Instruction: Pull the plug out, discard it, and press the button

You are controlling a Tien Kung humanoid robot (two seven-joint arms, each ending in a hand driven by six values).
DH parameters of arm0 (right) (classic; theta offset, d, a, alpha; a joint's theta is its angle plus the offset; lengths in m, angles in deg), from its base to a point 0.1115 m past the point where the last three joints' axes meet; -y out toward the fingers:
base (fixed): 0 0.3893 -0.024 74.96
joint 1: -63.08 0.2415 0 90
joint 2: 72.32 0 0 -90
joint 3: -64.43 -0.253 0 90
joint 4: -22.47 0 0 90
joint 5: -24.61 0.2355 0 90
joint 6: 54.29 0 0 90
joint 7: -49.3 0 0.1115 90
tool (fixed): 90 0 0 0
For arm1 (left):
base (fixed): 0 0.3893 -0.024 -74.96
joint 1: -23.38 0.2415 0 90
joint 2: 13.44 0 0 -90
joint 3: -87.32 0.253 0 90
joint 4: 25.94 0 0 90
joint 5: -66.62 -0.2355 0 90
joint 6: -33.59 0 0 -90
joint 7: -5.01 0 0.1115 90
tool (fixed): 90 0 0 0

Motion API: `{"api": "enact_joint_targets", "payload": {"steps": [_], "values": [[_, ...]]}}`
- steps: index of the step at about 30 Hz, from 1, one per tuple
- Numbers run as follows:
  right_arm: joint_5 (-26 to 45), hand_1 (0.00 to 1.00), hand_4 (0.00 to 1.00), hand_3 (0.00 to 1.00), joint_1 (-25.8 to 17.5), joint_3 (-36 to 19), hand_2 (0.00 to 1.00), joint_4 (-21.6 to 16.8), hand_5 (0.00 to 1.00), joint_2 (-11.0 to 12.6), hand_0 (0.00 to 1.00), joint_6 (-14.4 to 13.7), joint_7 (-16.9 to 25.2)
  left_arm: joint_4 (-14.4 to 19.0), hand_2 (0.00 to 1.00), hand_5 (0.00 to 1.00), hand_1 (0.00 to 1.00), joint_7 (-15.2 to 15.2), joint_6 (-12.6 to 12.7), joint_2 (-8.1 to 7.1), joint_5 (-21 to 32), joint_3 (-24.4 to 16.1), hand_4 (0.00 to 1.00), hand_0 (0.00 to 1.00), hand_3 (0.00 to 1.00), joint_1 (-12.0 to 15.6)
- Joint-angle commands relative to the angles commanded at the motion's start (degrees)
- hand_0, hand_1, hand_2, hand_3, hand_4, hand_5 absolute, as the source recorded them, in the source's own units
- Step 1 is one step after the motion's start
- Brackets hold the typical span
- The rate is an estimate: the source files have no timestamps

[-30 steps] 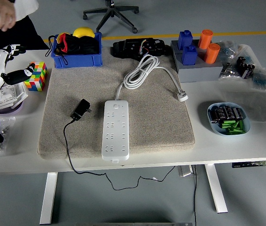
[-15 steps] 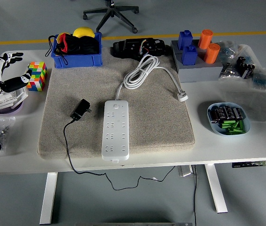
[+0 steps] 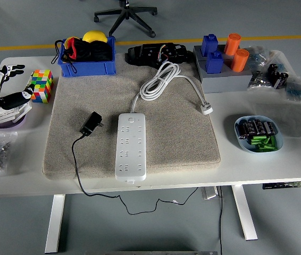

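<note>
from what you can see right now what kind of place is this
Probably a robotics lab or test workshop: a white table set out with a power strip on a grey mat, a dish of batteries, and an office chair base on grey floor with a yellow line.

The table point(image 3: 294, 159) is white, under a beige mat point(image 3: 187, 133). On it lie a white power strip point(image 3: 131, 146) and a black plug point(image 3: 91, 123) with black cord. A blue bin point(image 3: 86, 68) holds black, red and yellow items. The cube point(image 3: 40, 86) is multicoloured. The left hand point(image 3: 4, 93) is white with black fingertips.
</note>
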Motion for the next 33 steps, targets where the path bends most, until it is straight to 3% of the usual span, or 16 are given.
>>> {"api": "enact_joint_targets", "payload": {"steps": [4, 13, 33], "values": [[-0.19, 0.664, 0.659, 0.609, 1.51, 1.55, 0.639, 0.0, 0.477, 0.52, 0.739, -0.01, -0.83, -0.32, 0.778, 0.156, 0.852, -0.02, -0.16, -0.72, 0.35, 0.12, 0.648, 0.876, 0.793, -1.76], [-1.61, 0.664, 0.659, 0.609, -0.17, -0.81, 0.639, 0.0, 0.473, 0.02, 0.739, -0.61, -1.02, 0.85, 0.774, 0.155, 0.85, 0.09, -0.17, -0.81, 0.28, 0.23, 0.646, 0.876, 0.794, 0.8], [-2.18, 0.665, 0.659, 0.609, 0.19, -1.02, 0.641, 0.0, 0.467, -0.15, 0.74, -1.51, -1.18, 1.38, 0.758, 0.17, 0.841, -0.09, -0.2, -0.1, 0.09, 1.41, 0.647, 0.871, 0.785, 0.83]]}}
